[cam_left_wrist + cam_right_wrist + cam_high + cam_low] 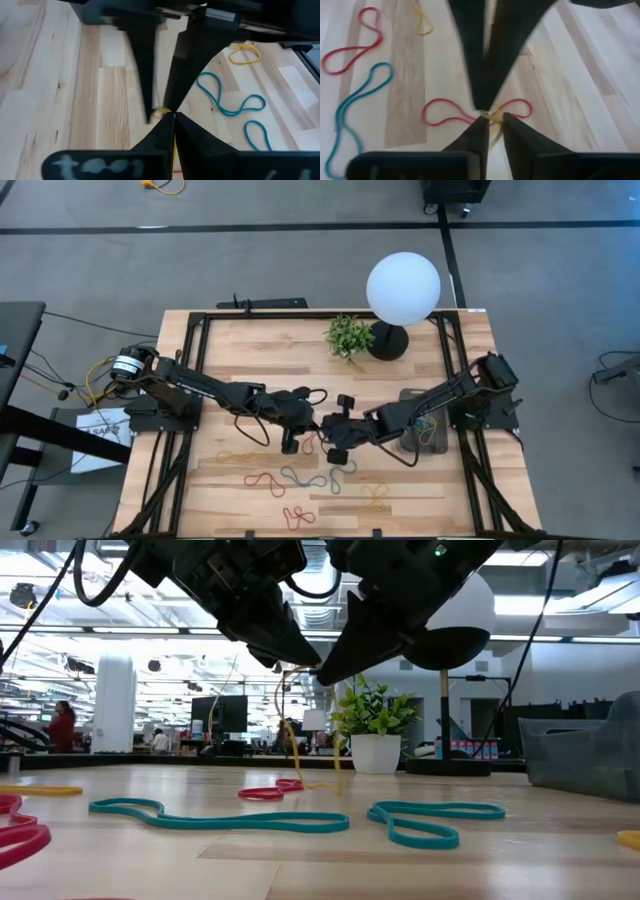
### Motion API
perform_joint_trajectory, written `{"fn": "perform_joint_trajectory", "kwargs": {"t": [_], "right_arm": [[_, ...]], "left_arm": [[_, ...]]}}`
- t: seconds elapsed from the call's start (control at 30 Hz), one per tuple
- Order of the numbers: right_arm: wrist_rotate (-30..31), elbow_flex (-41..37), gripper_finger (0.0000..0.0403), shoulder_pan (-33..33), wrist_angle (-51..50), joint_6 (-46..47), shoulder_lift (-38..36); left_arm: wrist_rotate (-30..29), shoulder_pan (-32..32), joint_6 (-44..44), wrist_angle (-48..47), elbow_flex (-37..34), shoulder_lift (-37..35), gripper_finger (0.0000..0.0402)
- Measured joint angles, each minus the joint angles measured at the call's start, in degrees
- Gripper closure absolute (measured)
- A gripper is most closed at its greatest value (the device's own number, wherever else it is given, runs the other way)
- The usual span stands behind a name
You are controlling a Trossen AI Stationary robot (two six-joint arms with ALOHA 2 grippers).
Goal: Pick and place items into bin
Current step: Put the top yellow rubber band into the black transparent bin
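Now I have both hands meeting mid-bench: left hand (172, 117) clenched on a yellow band (300, 755), right hand (492, 117) closing on it; next, release left, carry to bin (425, 430).

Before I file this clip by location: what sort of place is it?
Probably an open-plan lab or office: a wooden table with two robot arms, a wide hall behind with ceiling lights, a person at distant desks.
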Motion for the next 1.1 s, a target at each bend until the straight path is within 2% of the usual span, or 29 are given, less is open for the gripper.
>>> {"fn": "perform_joint_trajectory", "kwargs": {"t": [0.13, 0.37, 0.47, 0.7, 0.8, 0.9, 1.0, 1.1], "right_arm": [[-2.33, 0.0, 0.0397, 0.04, -0.93, -0.06, 0.02], [-4.0, 0.0, 0.04, -0.1, -1.58, -0.04, 0.04], [-4.13, 0.0, 0.0397, -0.15, -1.67, -0.03, 0.04], [-4.1, 0.0, 0.0399, -1.02, -1.75, 1.3, 0.04], [-0.54, 0.0, 0.0401, -1.78, -2.2, 2.44, 0.04], [6.52, 0.0, 0.0401, -2.33, -5.39, 7.68, 0.04], [13.19, 0.0, 0.0401, -3.19, -13.22, 17.03, -0.06], [14.31, 0.34, 0.0401, -3.87, -26.56, 28.0, -0.52]], "left_arm": [[-2.24, 0.0, 0.0, -1.66, 0.02, 0.0, 0.0401], [-11.42, -0.03, 0.0, -3.9, 0.04, 0.0, 0.0401], [-12.47, -0.04, 0.28, -4.05, 0.04, -0.01, 0.0399], [-14.36, 0.01, 0.38, -4.35, 0.04, -0.02, 0.0351], [-16.17, 0.0, -0.25, -5.32, 0.04, -0.02, 0.0327], [-18.15, 0.07, -1.56, -5.58, 0.04, -0.02, 0.0311], [-18.55, 0.07, -2.86, -7.05, 0.04, -0.02, 0.0306], [-18.55, 0.07, -3.04, -8.46, 0.04, -0.02, 0.0306]]}}
